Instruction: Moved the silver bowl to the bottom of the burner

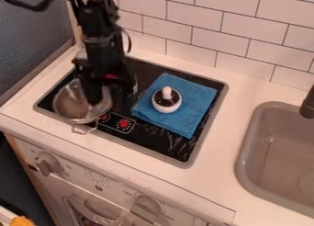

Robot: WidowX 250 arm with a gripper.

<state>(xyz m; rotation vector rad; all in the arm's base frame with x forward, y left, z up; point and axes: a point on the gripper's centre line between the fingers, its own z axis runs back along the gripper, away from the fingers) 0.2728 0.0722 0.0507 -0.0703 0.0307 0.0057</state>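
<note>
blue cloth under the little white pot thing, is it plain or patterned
The cloth looks plain blue, without a pattern, in the camera view.

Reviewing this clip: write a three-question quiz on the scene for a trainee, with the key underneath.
1. Which of these stands on the blue cloth?
a) the tap
b) a small round white item with a dark top and a pale knob
c) an orange thing
2. True or false: the claw is down at the silver bowl.
3. Fill in: as the camera sees it, the silver bowl is to the ____ of the blue cloth.

Key: 1. b; 2. true; 3. left
</note>
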